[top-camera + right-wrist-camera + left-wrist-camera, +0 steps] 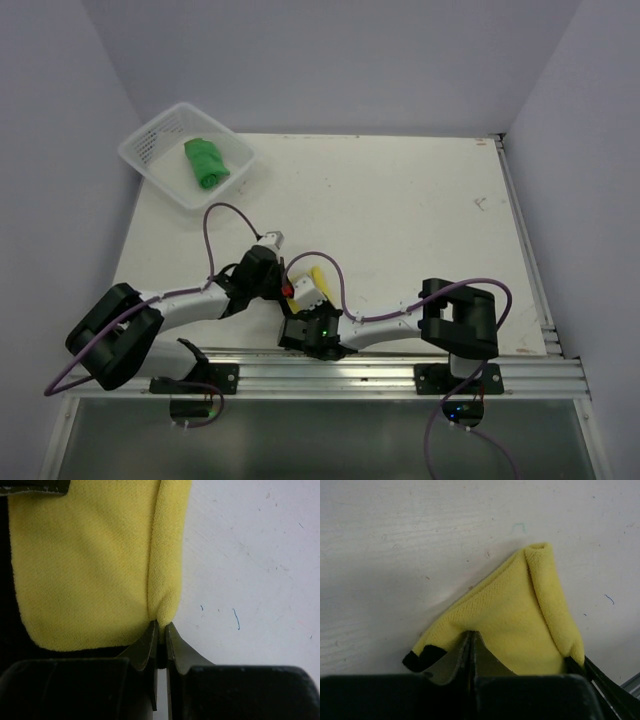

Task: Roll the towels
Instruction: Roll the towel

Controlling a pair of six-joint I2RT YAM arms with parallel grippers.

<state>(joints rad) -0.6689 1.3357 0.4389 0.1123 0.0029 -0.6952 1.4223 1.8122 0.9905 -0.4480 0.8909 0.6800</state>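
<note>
One towel looks finished: green towel (206,162) rolled, in the mesh basket (140,150). Yellow towel (520,620) lies on the table (400,220), edge turned over in a thick fold, left gripper (471,636) and right gripper (161,626) each pinching it; rolling remains.

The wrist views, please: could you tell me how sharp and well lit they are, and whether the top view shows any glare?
Left wrist: the yellow towel is sharp to its weave, the left gripper dark and soft-edged, a faint shadow on the table. Right wrist: weave crisp, the right gripper nearly black. Top external: even light, glare on the metal rail.
</note>
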